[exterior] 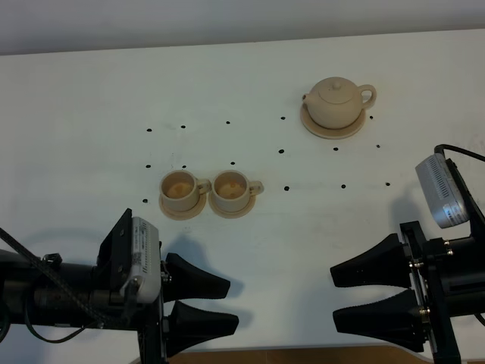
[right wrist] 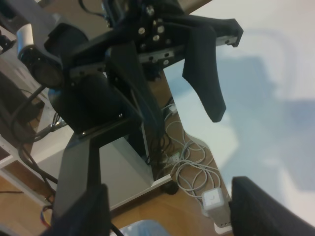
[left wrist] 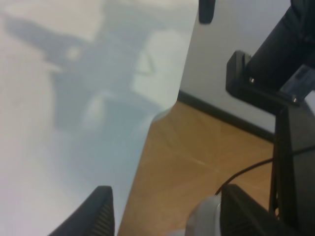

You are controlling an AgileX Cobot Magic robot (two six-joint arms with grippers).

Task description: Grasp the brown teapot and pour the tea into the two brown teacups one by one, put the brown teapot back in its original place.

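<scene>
teapot: we see the brown teapot (exterior: 337, 102) upright, lid on, at the far right of the table (exterior: 76, 114). In the high view its spout points left and its handle right.
original place: the large saucer (exterior: 333, 133) is directly under the teapot, with its rim showing all round the base.
cups: the left teacup (exterior: 179, 186) and right teacup (exterior: 229, 186) stand side by side left of centre, nearer to us than the teapot. Each sits on its own small saucer (exterior: 182, 210), and the two saucers just about touch. Both handles point right. The insides look orange-tan, and we cannot tell whether that is liquid.
left gripper: the left gripper (exterior: 231, 305) is at the near edge, below the cups and well apart from them. Its jaws are spread wide with nothing between them. In the left wrist view we see only the table edge and wooden floor (left wrist: 197, 157) between the fingers (left wrist: 96, 216).
right gripper: the right gripper (exterior: 334, 296) is at the near right, facing the left one, and is also spread wide and empty. It is well apart from the teapot.
table marks: small black dots (exterior: 282, 151) are scattered between the teapot and the cups.
</scene>
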